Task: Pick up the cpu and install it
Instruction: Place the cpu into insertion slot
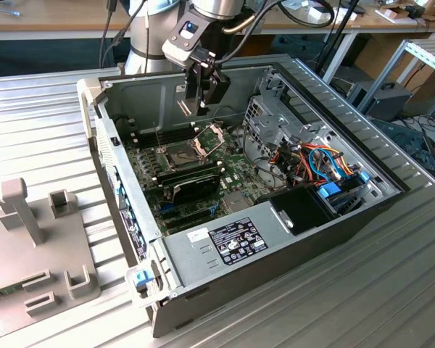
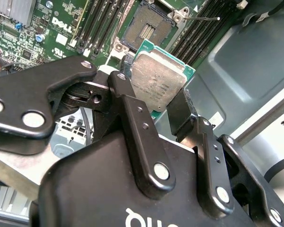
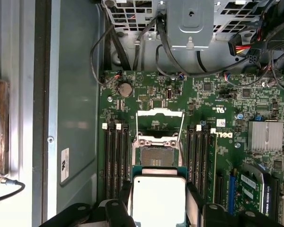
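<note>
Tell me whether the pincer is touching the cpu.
Touching: in the second wrist view, the pincer clamps the cpu by two opposite edges, above the motherboard.

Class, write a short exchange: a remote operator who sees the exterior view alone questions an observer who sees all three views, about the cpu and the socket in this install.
Operator: In my exterior view something small hangs under the arm. Is it the cpu?
Observer: Yes. In the second wrist view the jaws are shut on the cpu at two opposite edges, its silvery top facing the camera.
Operator: Is the socket ready for it?
Observer: In the first wrist view the socket is bare and its metal frame is swung open.
</note>
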You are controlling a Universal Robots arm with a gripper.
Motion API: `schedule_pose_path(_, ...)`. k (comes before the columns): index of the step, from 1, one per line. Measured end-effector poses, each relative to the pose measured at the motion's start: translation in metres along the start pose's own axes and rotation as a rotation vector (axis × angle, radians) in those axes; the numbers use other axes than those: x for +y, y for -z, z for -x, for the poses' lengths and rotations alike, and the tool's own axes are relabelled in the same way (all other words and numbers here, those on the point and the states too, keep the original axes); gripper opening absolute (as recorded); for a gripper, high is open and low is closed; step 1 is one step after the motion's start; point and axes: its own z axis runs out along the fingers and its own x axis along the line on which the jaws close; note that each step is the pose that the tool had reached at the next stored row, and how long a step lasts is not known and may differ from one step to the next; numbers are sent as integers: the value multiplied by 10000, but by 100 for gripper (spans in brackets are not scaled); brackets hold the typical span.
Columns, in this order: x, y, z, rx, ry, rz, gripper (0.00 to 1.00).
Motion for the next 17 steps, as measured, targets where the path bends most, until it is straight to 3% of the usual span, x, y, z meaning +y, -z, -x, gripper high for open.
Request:
schedule_pose_path(7,1,-74,0,0,0,0,55)
schedule_pose_path(17,2,-96,0,4,0,3,55)
